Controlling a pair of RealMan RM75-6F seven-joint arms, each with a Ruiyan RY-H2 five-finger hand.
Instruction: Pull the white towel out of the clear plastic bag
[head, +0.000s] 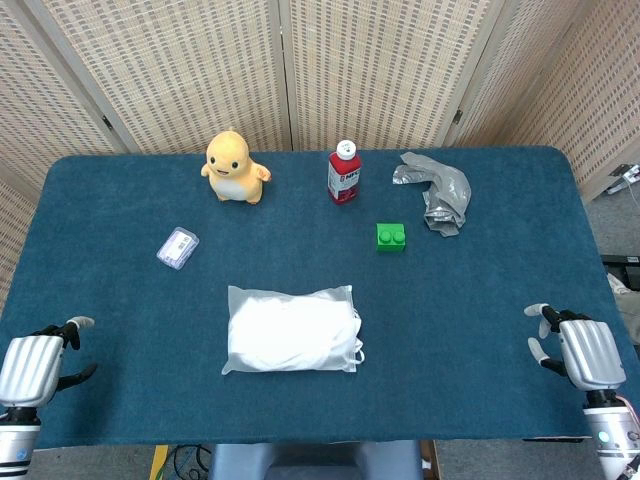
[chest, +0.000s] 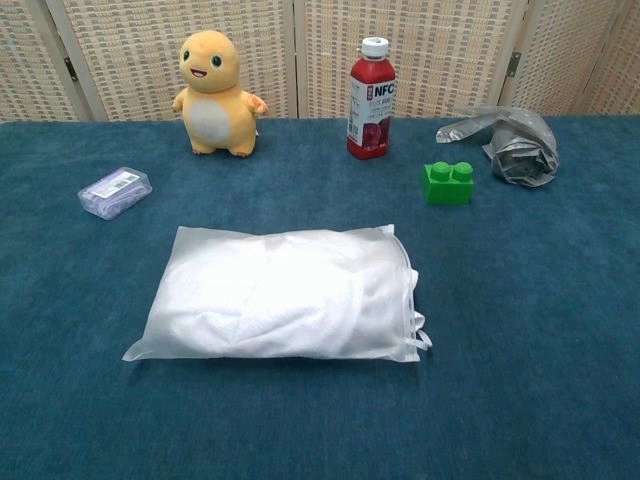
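Observation:
A clear plastic bag (head: 290, 330) (chest: 280, 292) lies flat near the table's front middle, with the white towel (head: 285, 335) (chest: 270, 295) folded inside it. The bag's drawstring end faces right. My left hand (head: 35, 362) hovers at the front left corner, far from the bag, fingers apart and holding nothing. At the front right corner hovers my right hand (head: 575, 350), also empty with its fingers spread. Neither hand shows in the chest view.
On the blue table (head: 480, 300) stand a yellow plush toy (head: 235, 168), a red juice bottle (head: 343, 173), a green brick (head: 391, 237), a crumpled grey bag (head: 438, 190) and a small clear box (head: 178, 248). Woven screens close the back.

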